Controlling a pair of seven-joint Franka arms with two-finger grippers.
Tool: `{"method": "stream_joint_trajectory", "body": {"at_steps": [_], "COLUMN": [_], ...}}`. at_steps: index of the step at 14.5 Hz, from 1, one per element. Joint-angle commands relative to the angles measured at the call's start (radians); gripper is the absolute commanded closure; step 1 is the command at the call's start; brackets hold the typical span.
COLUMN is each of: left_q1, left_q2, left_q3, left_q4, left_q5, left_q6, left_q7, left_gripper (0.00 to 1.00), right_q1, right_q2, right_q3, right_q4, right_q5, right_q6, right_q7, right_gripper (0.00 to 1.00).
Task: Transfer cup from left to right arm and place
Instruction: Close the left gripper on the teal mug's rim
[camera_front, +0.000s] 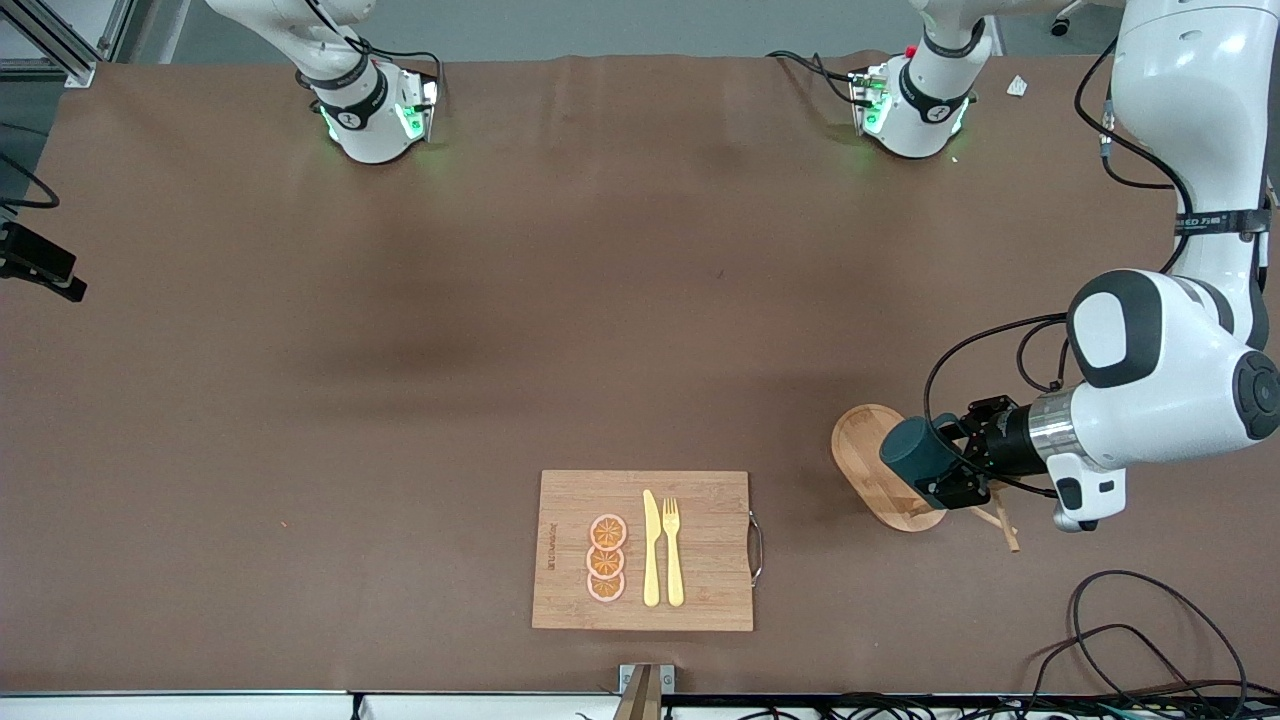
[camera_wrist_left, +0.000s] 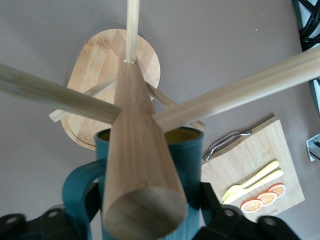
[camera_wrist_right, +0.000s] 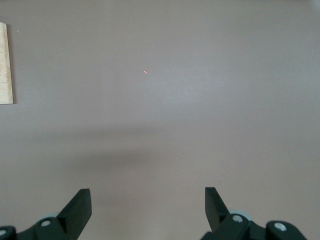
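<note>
The dark teal cup (camera_front: 913, 452) lies tipped sideways over the wooden peg rack (camera_front: 866, 442), toward the left arm's end of the table. My left gripper (camera_front: 948, 472) is shut on the cup. In the left wrist view the cup (camera_wrist_left: 186, 150) shows its mustard inside, its handle (camera_wrist_left: 76, 186) sticks out to one side, and a black finger (camera_wrist_left: 209, 199) presses its ribbed wall. The rack's thick post (camera_wrist_left: 137, 165) and its pegs (camera_wrist_left: 240, 94) cross in front and hide much of the cup. My right gripper (camera_wrist_right: 147, 202) is open over bare table and holds nothing; it is at the far left edge of the front view.
A bamboo cutting board (camera_front: 705, 520) lies near the front edge with a yellow knife (camera_front: 651, 548), a yellow fork (camera_front: 672, 550) and three orange slices (camera_front: 606, 558). Its edge (camera_wrist_right: 5, 65) shows in the right wrist view. Black cables (camera_front: 1130, 640) lie by the front corner at the left arm's end.
</note>
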Motion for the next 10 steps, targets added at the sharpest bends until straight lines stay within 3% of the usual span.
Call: {"method": "stream_joint_trajectory", "body": {"at_steps": [1, 3, 10], "left_q1": [0.002, 0.004, 0.007], "left_q2": [0.002, -0.009, -0.117], "left_q3": [-0.013, -0.015, -0.119], "left_q4": [0.008, 0.011, 0.011], "left_q5": [-0.018, -0.020, -0.027], "left_q6": [0.008, -0.001, -0.119], "left_q7": [0.009, -0.008, -0.185], "left_gripper": [0.48, 0.47, 0.46], "right_q1": [-0.008, -0.008, -0.010], "right_q2": [-0.020, -0.020, -0.020], "right_q3": [0.004, 0.004, 0.004], "right_q4": [-0.017, -0.018, -0.017], "right_q5": [0.010, 0.010, 0.010], "right_q6": [0.001, 0.001, 0.001], "right_q7": [-0.012, -0.012, -0.012], "right_gripper": [0.00, 0.00, 0.00]}}
